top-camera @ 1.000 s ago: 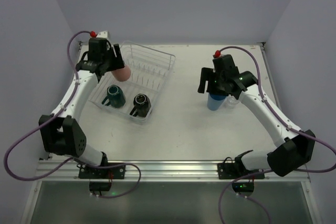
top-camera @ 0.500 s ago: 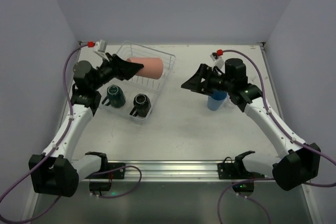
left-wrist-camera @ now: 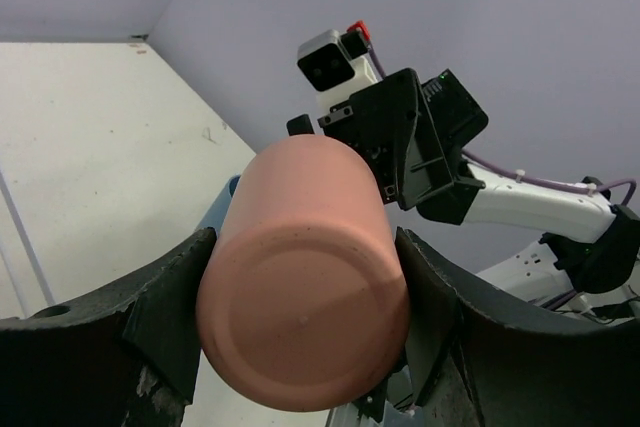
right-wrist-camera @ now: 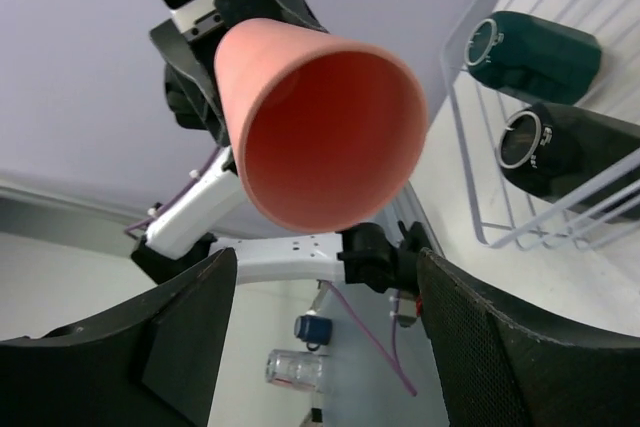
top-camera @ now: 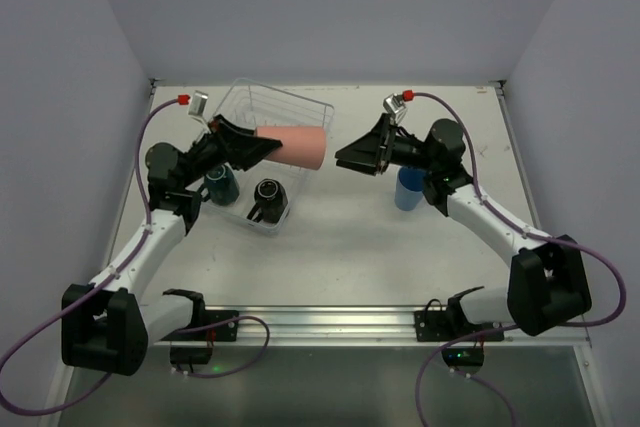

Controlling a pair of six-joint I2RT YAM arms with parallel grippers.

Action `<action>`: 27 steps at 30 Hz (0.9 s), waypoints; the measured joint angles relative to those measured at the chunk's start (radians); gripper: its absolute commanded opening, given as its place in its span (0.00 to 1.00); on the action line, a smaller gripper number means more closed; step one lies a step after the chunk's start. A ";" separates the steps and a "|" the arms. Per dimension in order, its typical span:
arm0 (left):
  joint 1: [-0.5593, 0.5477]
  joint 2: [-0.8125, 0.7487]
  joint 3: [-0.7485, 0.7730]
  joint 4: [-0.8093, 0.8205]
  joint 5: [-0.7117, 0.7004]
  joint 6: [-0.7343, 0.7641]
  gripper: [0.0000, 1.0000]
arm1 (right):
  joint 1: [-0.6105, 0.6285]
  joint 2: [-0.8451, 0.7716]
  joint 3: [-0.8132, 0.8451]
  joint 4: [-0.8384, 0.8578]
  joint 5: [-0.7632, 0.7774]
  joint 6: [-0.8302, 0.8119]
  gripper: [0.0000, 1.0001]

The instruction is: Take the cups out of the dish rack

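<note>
My left gripper (top-camera: 248,146) is shut on the salmon-pink tumbler (top-camera: 292,147) and holds it level in the air over the right edge of the dish rack (top-camera: 300,110), mouth to the right. In the left wrist view the tumbler's base (left-wrist-camera: 303,315) sits between both fingers (left-wrist-camera: 172,309). My right gripper (top-camera: 350,158) is open and empty, facing the tumbler's mouth (right-wrist-camera: 330,137) a little apart from it. A dark teal mug (top-camera: 222,185) and a black mug (top-camera: 268,197) lie in the rack. A light-blue tumbler (top-camera: 407,191) stands on the table under the right arm.
The rack's wire rim (right-wrist-camera: 478,215) runs along the right of the right wrist view, with the teal mug (right-wrist-camera: 540,57) and black mug (right-wrist-camera: 565,152) inside it. The right gripper's body (left-wrist-camera: 400,142) shows just beyond the tumbler in the left wrist view.
The left arm lifted the pink tumbler off the rack's far left, turned it level and carried it right. The right gripper left the light-blue tumbler and swung left to face it.
</note>
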 measured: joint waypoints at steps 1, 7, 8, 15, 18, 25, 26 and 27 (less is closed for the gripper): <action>-0.004 0.000 -0.002 0.012 0.000 -0.005 0.00 | 0.003 0.014 0.000 0.046 -0.006 0.031 0.73; -0.051 0.004 -0.022 0.056 -0.002 -0.035 0.00 | 0.042 0.067 0.022 0.201 -0.028 0.141 0.71; -0.061 0.007 -0.023 0.062 -0.003 -0.038 0.00 | 0.050 0.079 0.039 0.208 -0.029 0.150 0.69; -0.132 0.040 -0.024 0.100 -0.029 -0.055 0.00 | 0.094 0.144 0.135 0.252 -0.029 0.181 0.00; -0.137 0.057 -0.036 0.129 -0.025 -0.034 0.73 | 0.094 0.146 0.150 0.243 -0.024 0.228 0.00; -0.118 0.011 0.016 -0.111 -0.067 0.098 1.00 | 0.100 0.073 0.196 -0.137 0.056 -0.056 0.00; -0.107 -0.013 0.042 -0.197 -0.101 0.151 1.00 | 0.101 0.050 0.221 -0.242 0.095 -0.120 0.00; -0.094 -0.040 0.090 -0.313 -0.154 0.220 1.00 | 0.100 0.027 0.245 -0.336 0.138 -0.179 0.00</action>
